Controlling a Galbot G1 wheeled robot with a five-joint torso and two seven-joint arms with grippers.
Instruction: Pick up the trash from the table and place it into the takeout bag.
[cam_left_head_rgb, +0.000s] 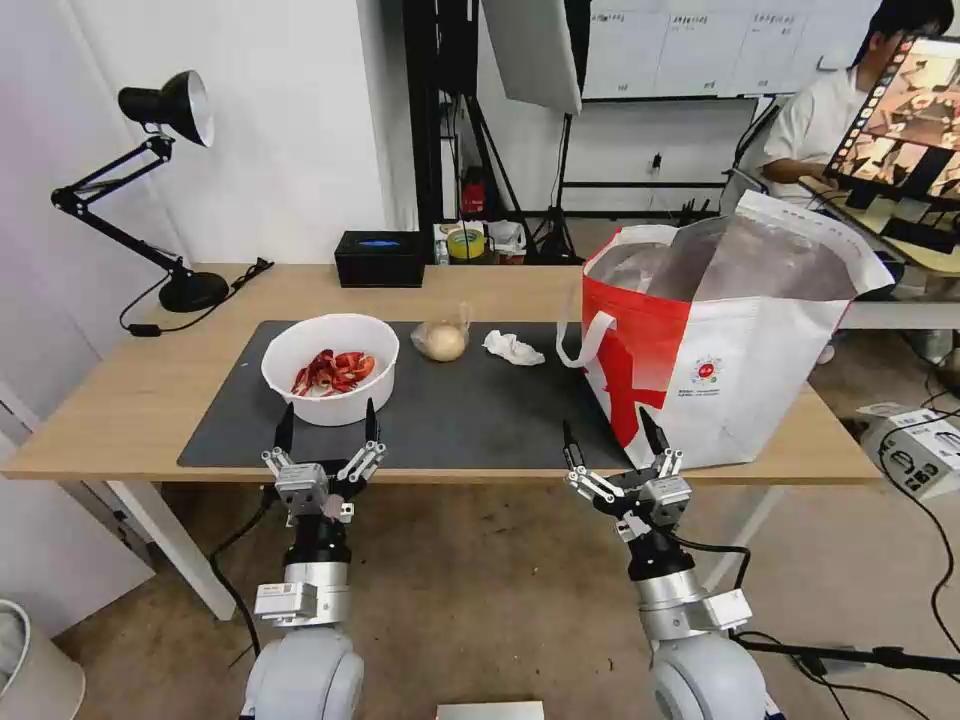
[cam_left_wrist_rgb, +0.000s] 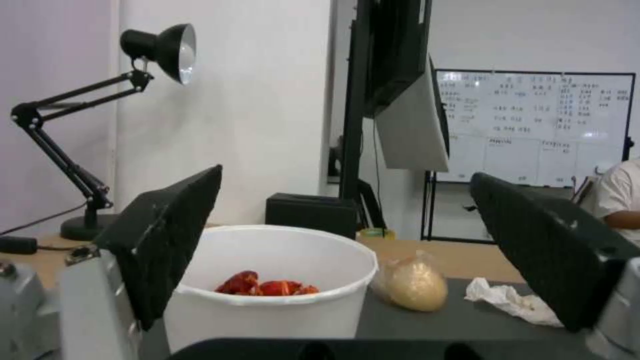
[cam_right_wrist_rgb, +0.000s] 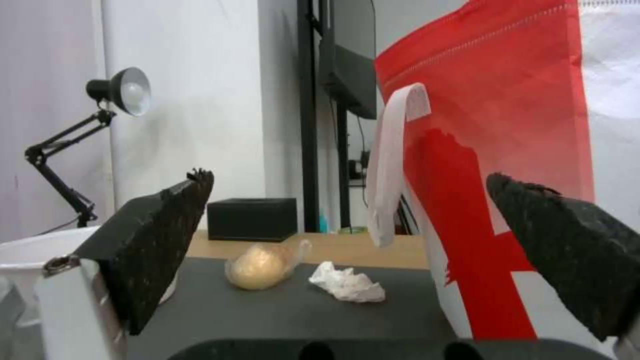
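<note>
Trash: white bowl (cam_left_head_rgb: 330, 367) of crayfish shells sits just beyond our left gripper (cam_left_head_rgb: 327, 432), fingers spread, empty; bagged bun (cam_left_head_rgb: 442, 340) and tissue (cam_left_head_rgb: 513, 347) farther on; our right gripper (cam_left_head_rgb: 612, 441), also spread, hangs just beside the takeout bag (cam_left_head_rgb: 720, 345).

On the desk (cam_left_head_rgb: 130, 400), a mat (cam_left_head_rgb: 470, 410) carries the bowl (cam_left_head_rgb: 330, 365) at left, then the bagged bun (cam_left_head_rgb: 443, 340), the tissue (cam_left_head_rgb: 512, 347), and the takeout bag (cam_left_head_rgb: 720, 340) at right.

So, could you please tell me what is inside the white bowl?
Red crayfish shells lie in the white bowl; its wall hides whatever sits beneath them.
</note>
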